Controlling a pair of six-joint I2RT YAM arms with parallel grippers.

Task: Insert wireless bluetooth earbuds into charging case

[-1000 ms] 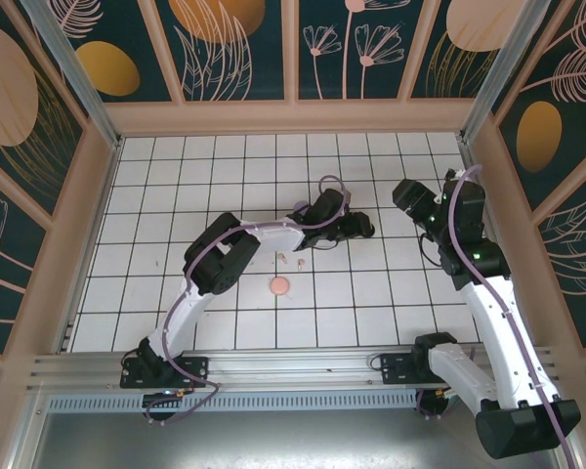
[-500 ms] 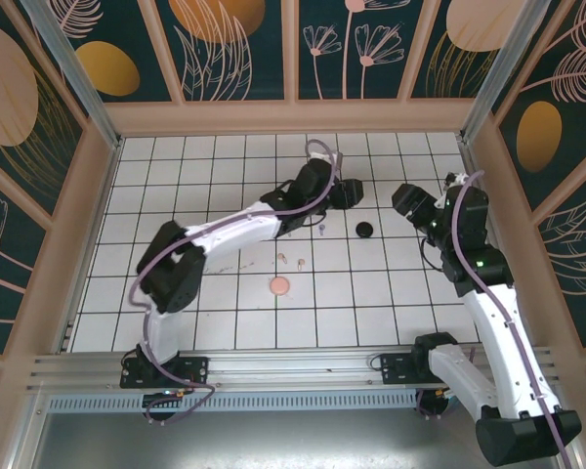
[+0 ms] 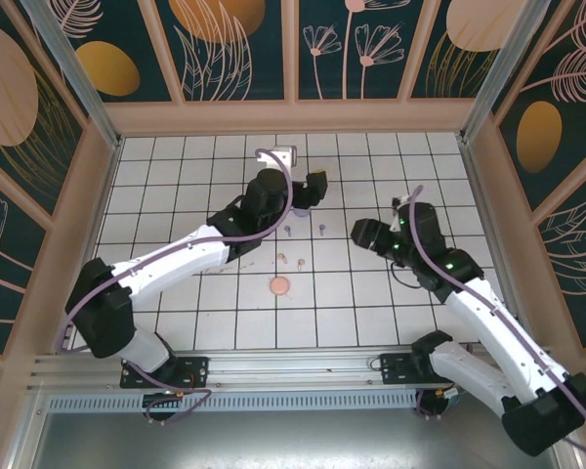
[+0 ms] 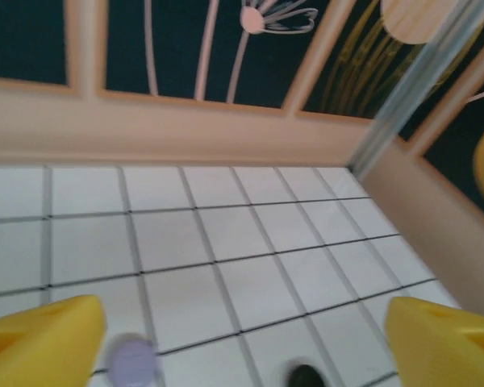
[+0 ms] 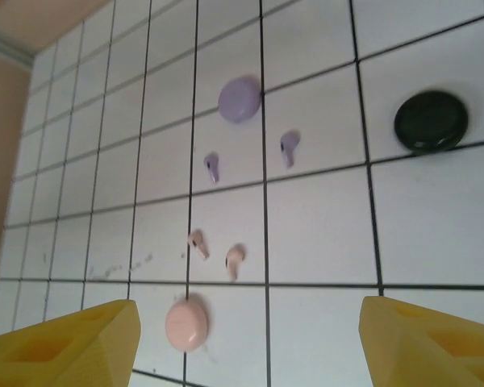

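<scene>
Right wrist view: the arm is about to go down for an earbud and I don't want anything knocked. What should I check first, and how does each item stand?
1. Right end effector open with nothing between its fingers: ok.
2. Pink earbuds lying free on the tiles, apart from the pink case: ok.
3. Lilac earbuds apart from the lilac case: ok.
4. Case lids open to take earbuds: not ok. The pink case, the lilac case and the black case all look like shut discs.
5. Left end effector open and away from the pink earbuds: ok.
</scene>
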